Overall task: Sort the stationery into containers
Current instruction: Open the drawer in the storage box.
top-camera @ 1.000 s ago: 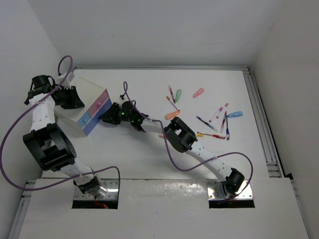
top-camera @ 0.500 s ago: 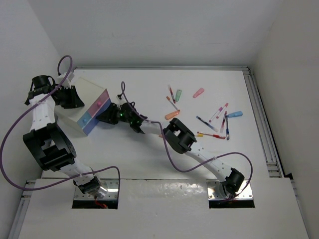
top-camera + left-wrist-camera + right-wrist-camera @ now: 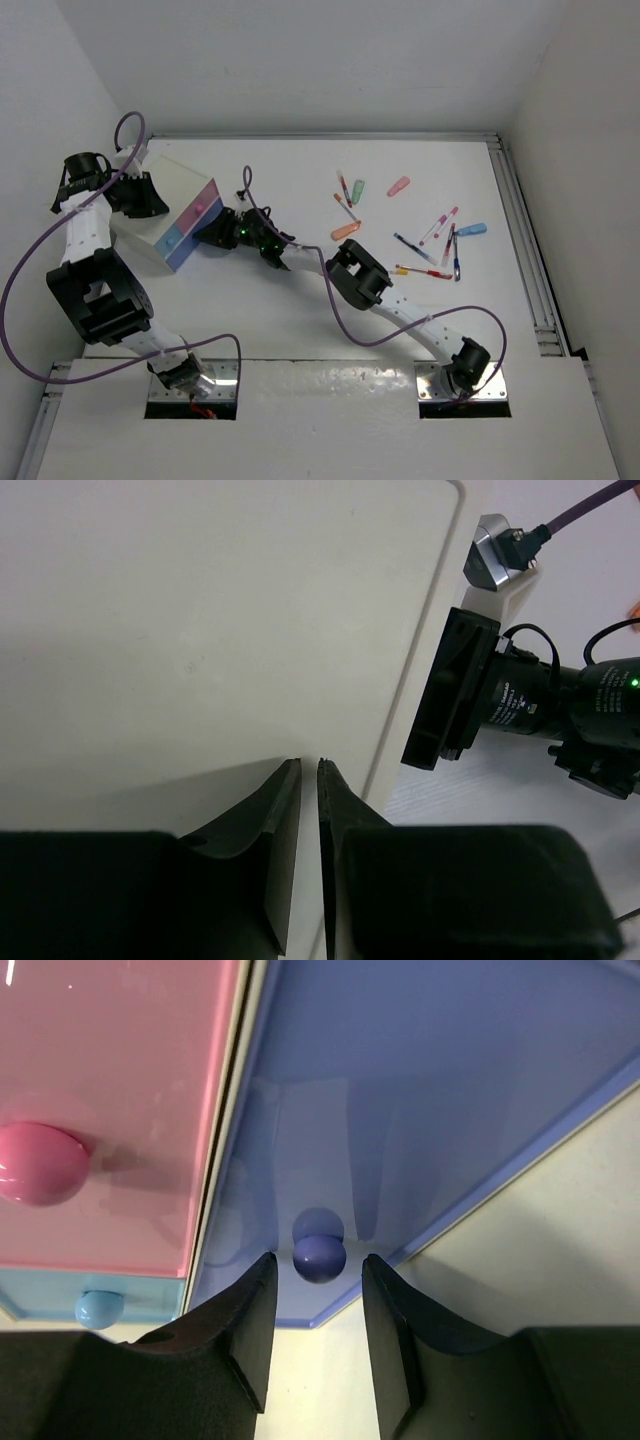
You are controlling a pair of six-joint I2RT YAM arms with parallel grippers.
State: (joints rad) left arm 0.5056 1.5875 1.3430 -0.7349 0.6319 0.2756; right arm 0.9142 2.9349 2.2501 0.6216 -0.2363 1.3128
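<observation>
A white drawer box (image 3: 165, 200) stands at the far left, with a pink drawer front (image 3: 205, 203) and a blue one (image 3: 180, 240). In the right wrist view the pink front (image 3: 120, 1080), the violet-blue front (image 3: 420, 1080) and a light-blue front's knob (image 3: 98, 1308) show. My right gripper (image 3: 212, 236) is open, its jaws on either side of the violet-blue knob (image 3: 319, 1258) without touching it. My left gripper (image 3: 140, 196) is shut and empty, its tips on the box's white top (image 3: 200, 630). Several pens and markers (image 3: 430, 240) lie scattered at the right.
An orange marker (image 3: 346, 230), a green one (image 3: 358, 188), a pink one (image 3: 398, 186) and a light-blue one (image 3: 472, 230) lie among thin pens (image 3: 424, 272). The right arm's wrist (image 3: 520, 695) shows beside the box. A rail (image 3: 525, 250) runs along the table's right edge.
My right gripper has moved a little left, closer to the drawer fronts. The left arm and the stationery have not moved.
</observation>
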